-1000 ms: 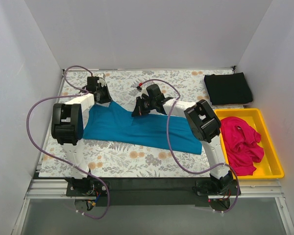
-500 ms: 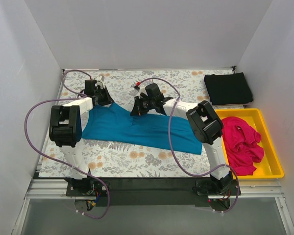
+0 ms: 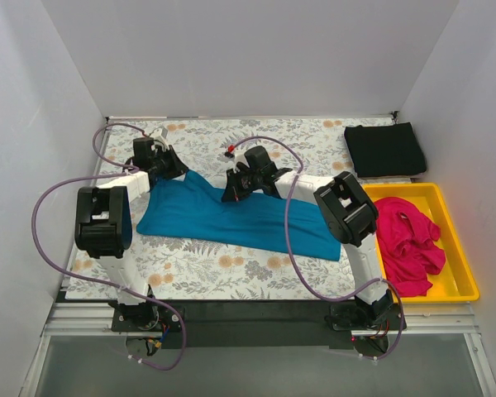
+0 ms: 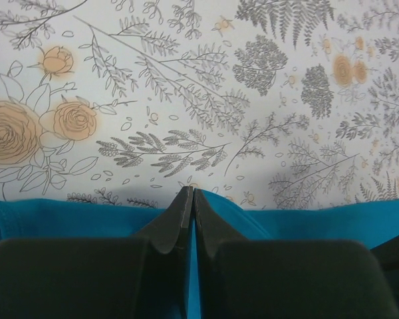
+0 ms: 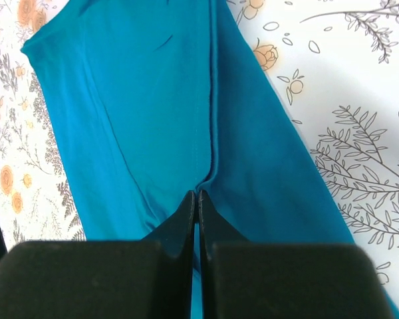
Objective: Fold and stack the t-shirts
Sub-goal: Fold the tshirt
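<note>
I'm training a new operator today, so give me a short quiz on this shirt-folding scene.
1. True or false: the black t-shirt lies folded at the far right corner of the table.
2. Where is the pink t-shirt? A: spread flat on the table. B: crumpled in the yellow tray. C: stacked on the black t-shirt.
3. Fill in: the left hand and the right hand are each shut on the ____ t-shirt.

Key: 1 true; 2 B; 3 teal, that is, the teal t-shirt.
</note>
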